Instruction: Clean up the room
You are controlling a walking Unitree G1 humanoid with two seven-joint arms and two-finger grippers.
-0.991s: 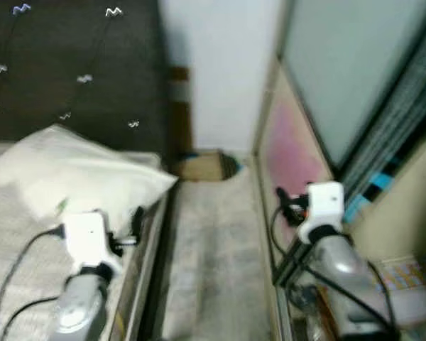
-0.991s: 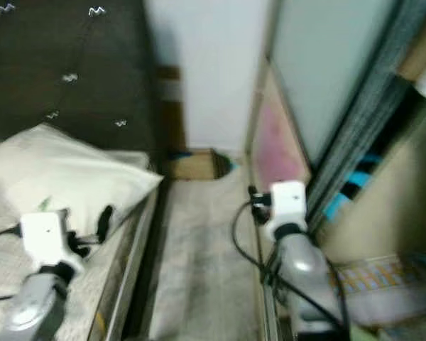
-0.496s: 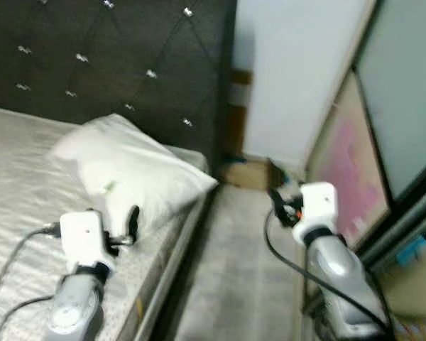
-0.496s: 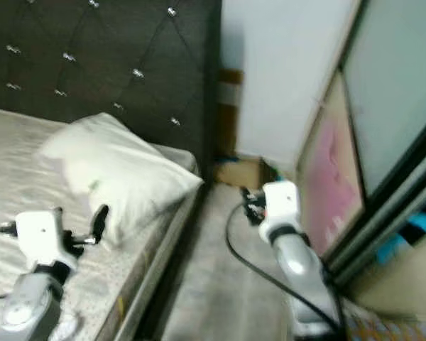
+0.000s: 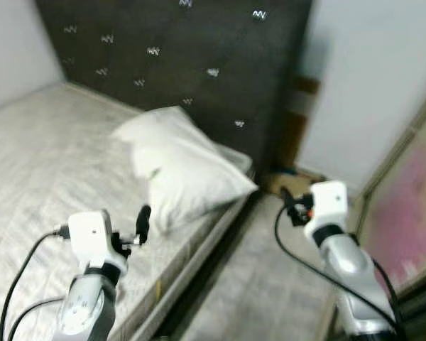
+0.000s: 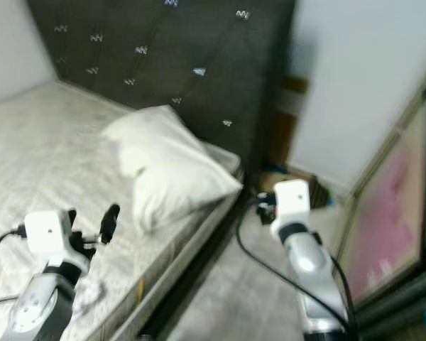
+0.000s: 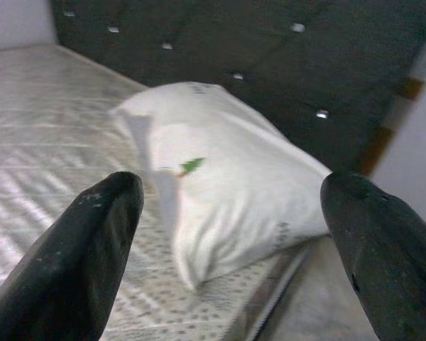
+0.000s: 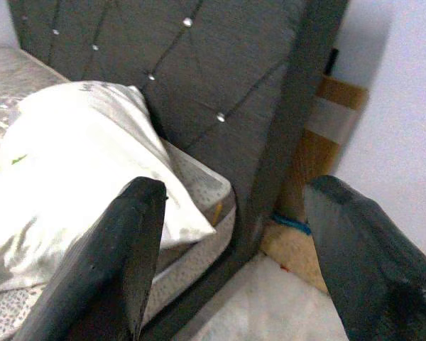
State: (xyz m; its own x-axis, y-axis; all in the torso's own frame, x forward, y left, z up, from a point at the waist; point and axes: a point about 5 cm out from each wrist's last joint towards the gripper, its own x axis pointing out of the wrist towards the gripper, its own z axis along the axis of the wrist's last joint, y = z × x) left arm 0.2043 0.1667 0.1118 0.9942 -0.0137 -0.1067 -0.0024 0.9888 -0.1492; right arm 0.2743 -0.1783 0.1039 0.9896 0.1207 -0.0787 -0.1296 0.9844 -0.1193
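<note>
My head camera has swung left over the last second: the glass sliding door and the shelves that stood on my right have dropped out, and the bed (image 5: 42, 163) now takes up most of the left of the frame. That is my own turn, not the furniture moving. I read it as me lining up on the bed as the next patch of the room to tidy.

The bed runs back to a dark tufted headboard (image 5: 199, 64), with a strip of pale floor (image 5: 270, 284) alongside it and a pinkish panel (image 5: 408, 213) leaning at the far right. The mattress cover looks wrinkled from here, though the picture is soft.

The white pillow (image 5: 181, 167) is the likeliest thing to handle. It lies at the head of the bed by the near edge, skewed, one corner reaching over the side towards the floor. A small green mark shows on its face.

A brown box (image 6: 284, 181) sits on the floor against the wall, past the headboard's end.

My left pincer (image 7: 227, 234) hovers over the mattress, spread wide and empty, pointed at the pillow and apart from it. My right pincer (image 8: 234, 249) hangs over the floor strip, also wide and empty, facing the headboard's corner.
</note>
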